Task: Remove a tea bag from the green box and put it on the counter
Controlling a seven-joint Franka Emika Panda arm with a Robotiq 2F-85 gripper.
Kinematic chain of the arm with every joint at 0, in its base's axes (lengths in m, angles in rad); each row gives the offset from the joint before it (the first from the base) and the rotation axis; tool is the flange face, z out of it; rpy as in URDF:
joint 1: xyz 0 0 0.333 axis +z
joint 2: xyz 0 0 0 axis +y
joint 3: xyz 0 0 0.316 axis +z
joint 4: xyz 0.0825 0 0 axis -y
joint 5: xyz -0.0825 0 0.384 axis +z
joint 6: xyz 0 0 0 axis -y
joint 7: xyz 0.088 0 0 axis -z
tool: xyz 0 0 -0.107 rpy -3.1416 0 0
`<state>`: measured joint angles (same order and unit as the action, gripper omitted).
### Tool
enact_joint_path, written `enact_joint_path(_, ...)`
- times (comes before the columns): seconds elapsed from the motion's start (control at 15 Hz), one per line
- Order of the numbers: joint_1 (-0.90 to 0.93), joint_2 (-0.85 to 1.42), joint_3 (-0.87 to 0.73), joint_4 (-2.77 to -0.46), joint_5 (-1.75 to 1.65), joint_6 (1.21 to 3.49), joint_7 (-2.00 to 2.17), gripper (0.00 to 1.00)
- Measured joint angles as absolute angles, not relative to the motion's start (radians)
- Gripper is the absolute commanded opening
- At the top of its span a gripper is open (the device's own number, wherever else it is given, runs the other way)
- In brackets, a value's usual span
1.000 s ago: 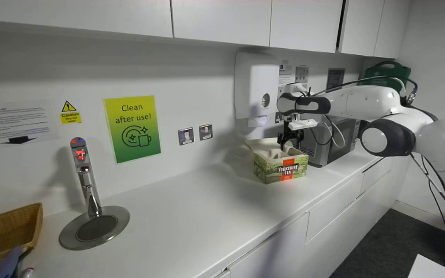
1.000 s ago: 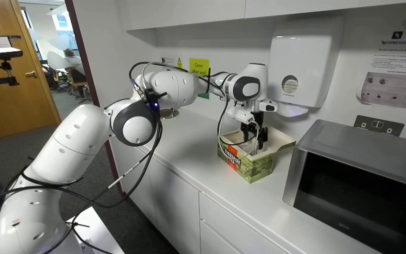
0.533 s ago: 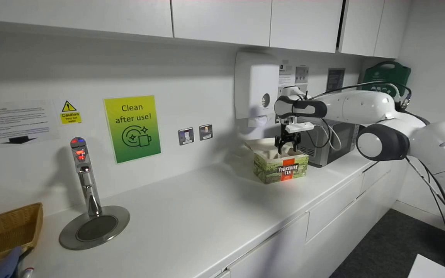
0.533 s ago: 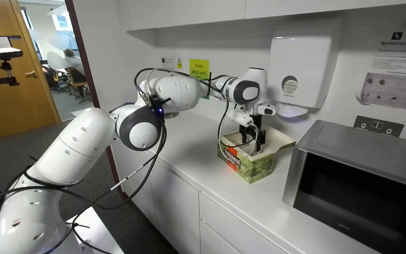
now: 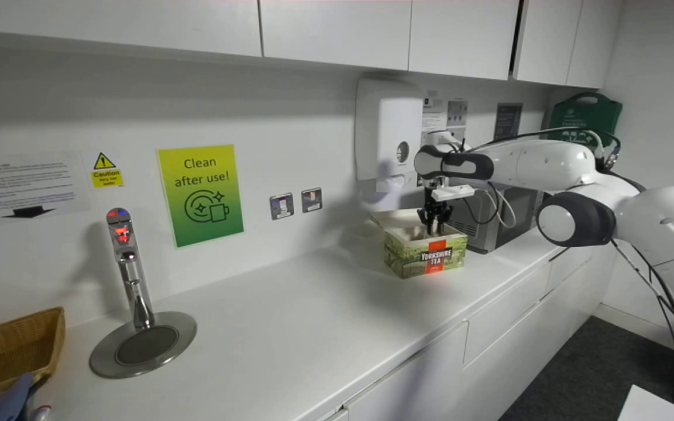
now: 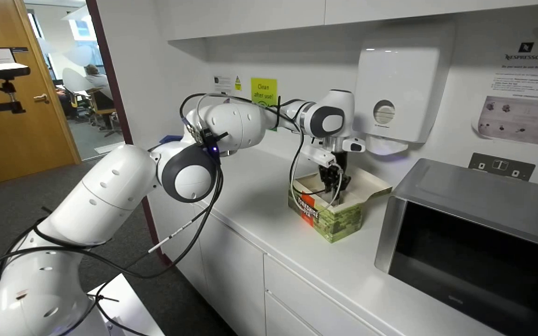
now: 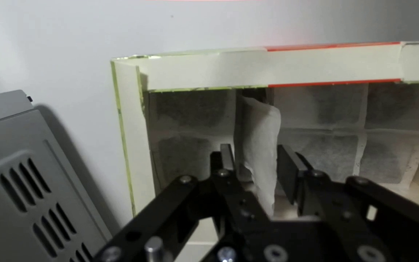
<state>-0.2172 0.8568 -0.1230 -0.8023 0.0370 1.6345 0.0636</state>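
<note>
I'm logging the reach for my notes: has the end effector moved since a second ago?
Yes, downward: in both exterior views the end effector now sits lower against the white wall dispenser than it did then.

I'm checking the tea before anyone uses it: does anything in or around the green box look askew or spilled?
One tea bag sticks up at an angle between the fingers, odd because the neighbouring bags in the green box look flat. I see no obvious spill on the counter; whether the tea bag is torn I cannot tell.
</note>
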Motion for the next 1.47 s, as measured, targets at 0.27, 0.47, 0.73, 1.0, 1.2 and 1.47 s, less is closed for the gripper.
enact_joint_path(0.27,-0.221,0.857,-0.123,-0.786,0.037,1.634,0.064,0.00)
enact_joint_path(0.47,-0.224,0.857,-0.123,-0.777,0.038,1.634,0.064,0.00)
enact_joint_path(0.73,-0.224,0.853,-0.123,-0.760,0.039,1.634,0.064,0.00)
enact_joint_path(1.0,-0.219,0.833,-0.121,-0.740,0.039,1.634,0.064,0.00)
enact_joint_path(1.2,-0.215,0.810,-0.120,-0.734,0.039,1.634,0.064,0.00)
enact_joint_path(1.47,-0.207,0.787,-0.119,-0.734,0.039,1.634,0.064,0.00)
